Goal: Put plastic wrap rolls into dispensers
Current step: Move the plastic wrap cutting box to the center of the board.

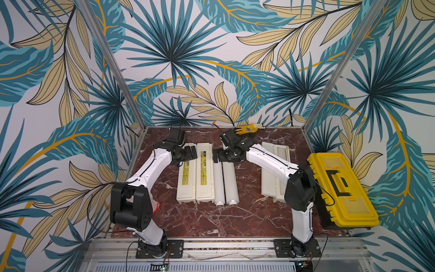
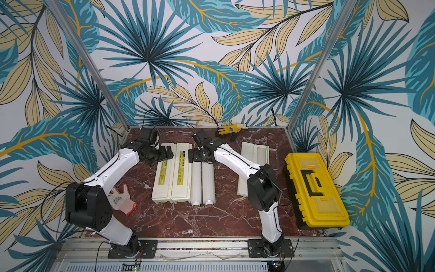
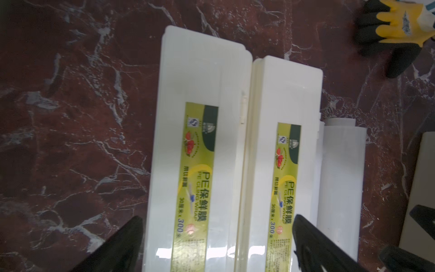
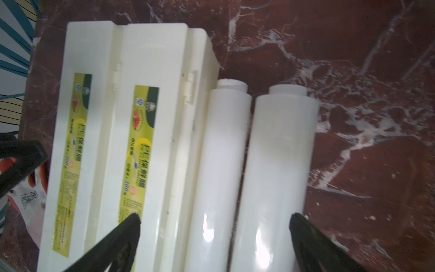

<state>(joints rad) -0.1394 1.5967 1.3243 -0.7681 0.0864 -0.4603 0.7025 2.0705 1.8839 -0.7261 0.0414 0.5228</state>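
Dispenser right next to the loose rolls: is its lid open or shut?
Shut. The dispenser has its labelled lid lying flat over the box, with no gap showing. The nearest roll lies outside, right beside it.

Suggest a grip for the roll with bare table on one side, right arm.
Take the outer roll across its round body, mid-length, from straight above. It lies flat, with bare table on one side for a finger. The neighbouring roll lies close against the other side, so that finger likely has to wedge into the seam. The right gripper is open over both.
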